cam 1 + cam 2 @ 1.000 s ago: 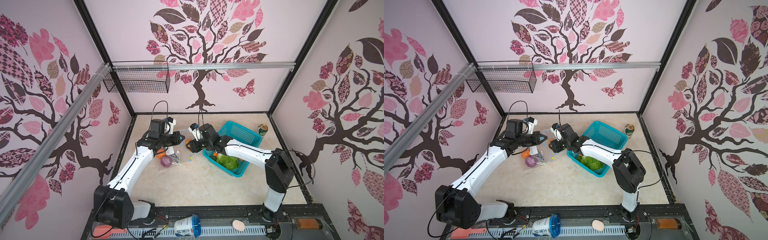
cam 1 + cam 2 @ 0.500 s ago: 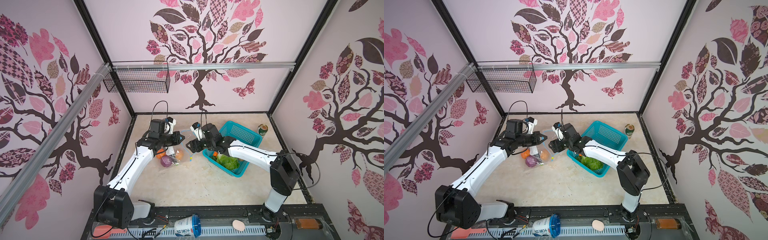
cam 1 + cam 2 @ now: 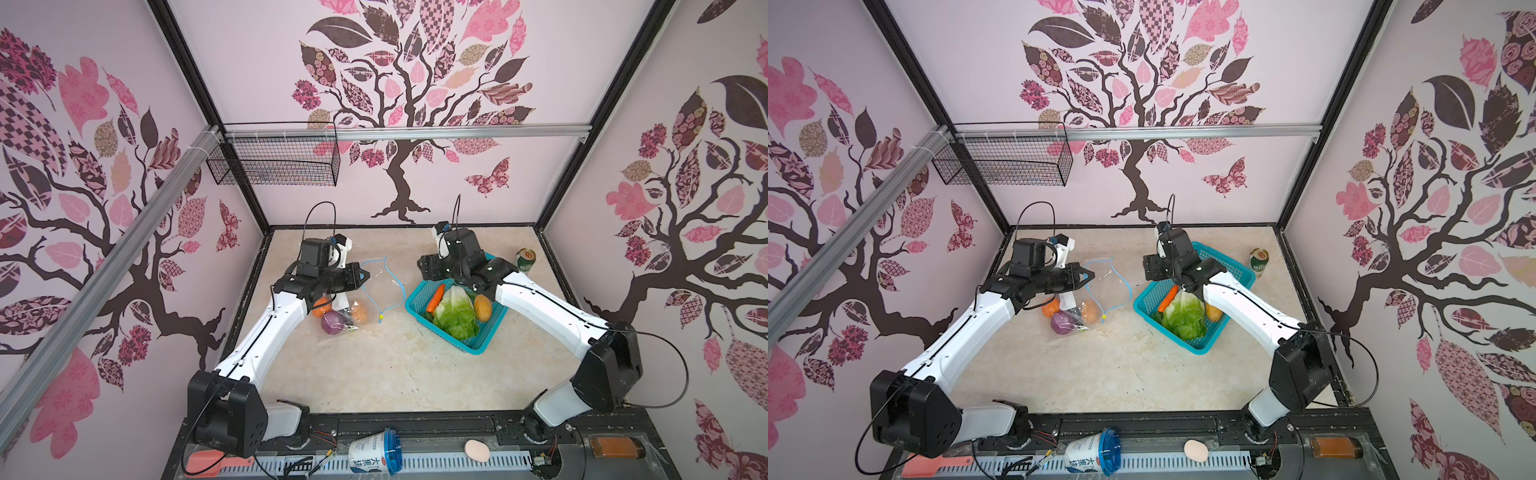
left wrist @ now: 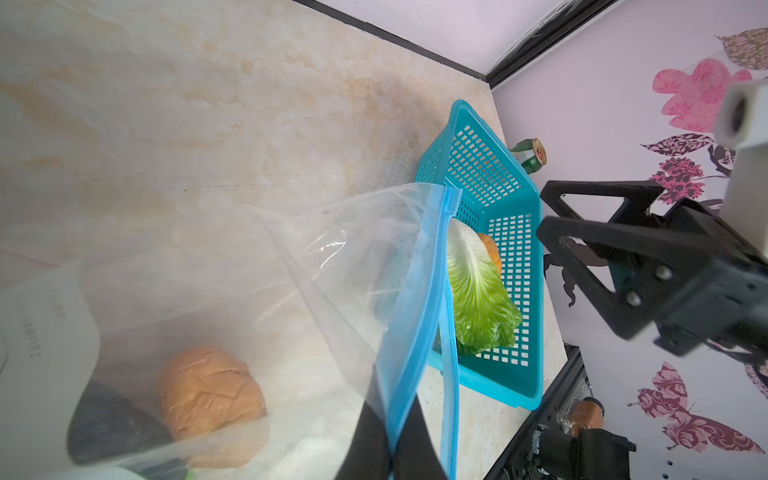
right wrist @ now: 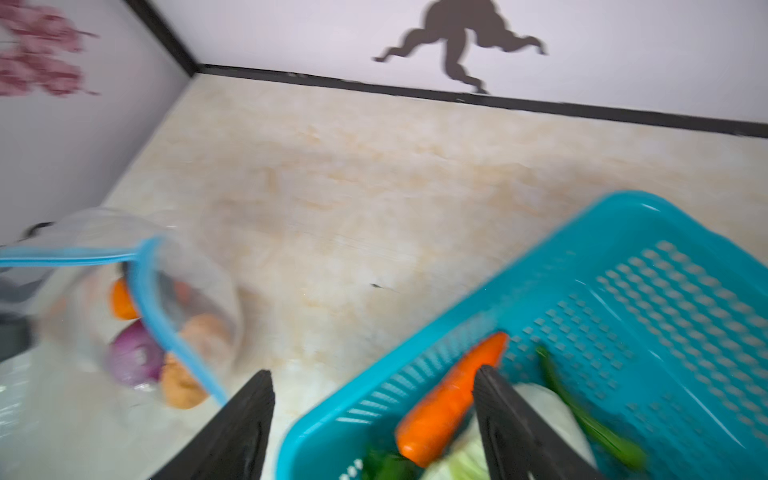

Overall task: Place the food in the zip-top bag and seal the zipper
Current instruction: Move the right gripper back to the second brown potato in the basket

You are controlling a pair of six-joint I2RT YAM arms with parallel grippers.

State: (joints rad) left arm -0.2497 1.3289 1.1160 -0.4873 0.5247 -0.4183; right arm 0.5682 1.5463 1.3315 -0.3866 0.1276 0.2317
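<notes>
We see the left arm (image 3: 270, 328) stretched forward, left pincer (image 3: 362, 275) pinching the zipper (image 4: 419, 291); right arm (image 3: 540, 303) bent over the basket (image 3: 478, 347), right pincer (image 5: 374, 376) gaping above the carrot (image 5: 449, 399).

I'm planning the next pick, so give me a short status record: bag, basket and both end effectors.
Left end effector: shut on the light-blue zipper strip, holding up one lip of the large clear plastic zip-top bag
Right end effector: open, empty, above the teal plastic mesh basket near the long orange carrot
In bag: round purple onion, small orange pumpkin, tan-brown bread bun
In basket: carrot, green-white leafy cabbage, tan potato
Zipper: mouth gaping, small yellow slider tab at one end
</notes>
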